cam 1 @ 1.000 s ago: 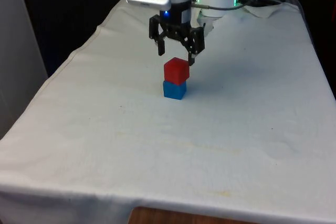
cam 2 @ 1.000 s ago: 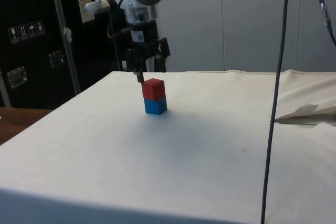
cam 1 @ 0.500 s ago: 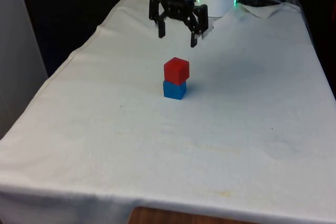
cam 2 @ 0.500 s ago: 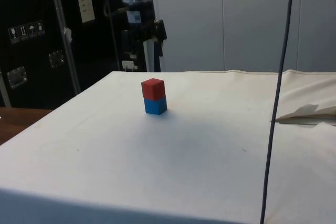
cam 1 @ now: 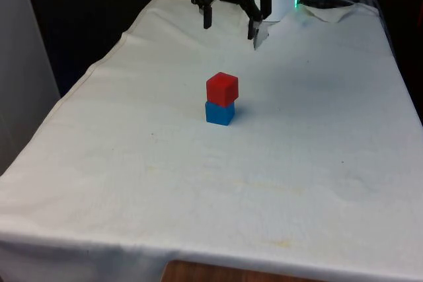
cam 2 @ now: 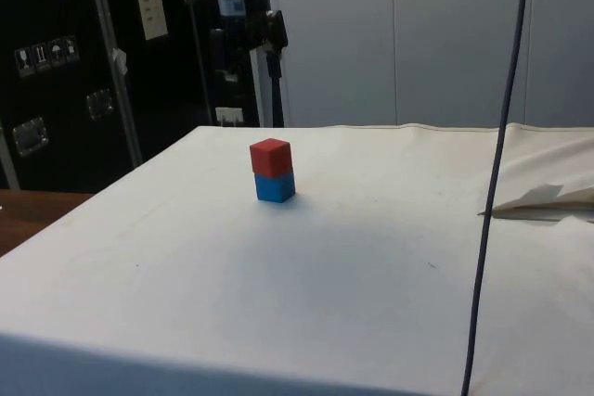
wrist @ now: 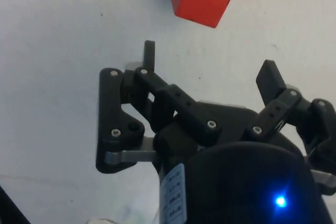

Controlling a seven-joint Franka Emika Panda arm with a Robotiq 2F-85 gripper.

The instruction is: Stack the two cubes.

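White-clothed surface (cam 1: 317, 163) carries the red cube (cam 1: 221, 88) squarely atop the blue cube (cam 1: 219, 113). We note the claw (cam 1: 230, 23), spread wide and empty, has risen well above the stack; stacking looks complete.

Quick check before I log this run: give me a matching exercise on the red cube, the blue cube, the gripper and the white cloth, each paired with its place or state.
Things:
1. red cube
2. blue cube
3. gripper
4. white cloth

Places or states:
A. directly on the cloth, carrying another block
B. open, raised above the table, holding nothing
C. covers the table under everything
D. on top of the stack, free of the fingers

Pairs: 1-D, 2-A, 3-B, 4-C
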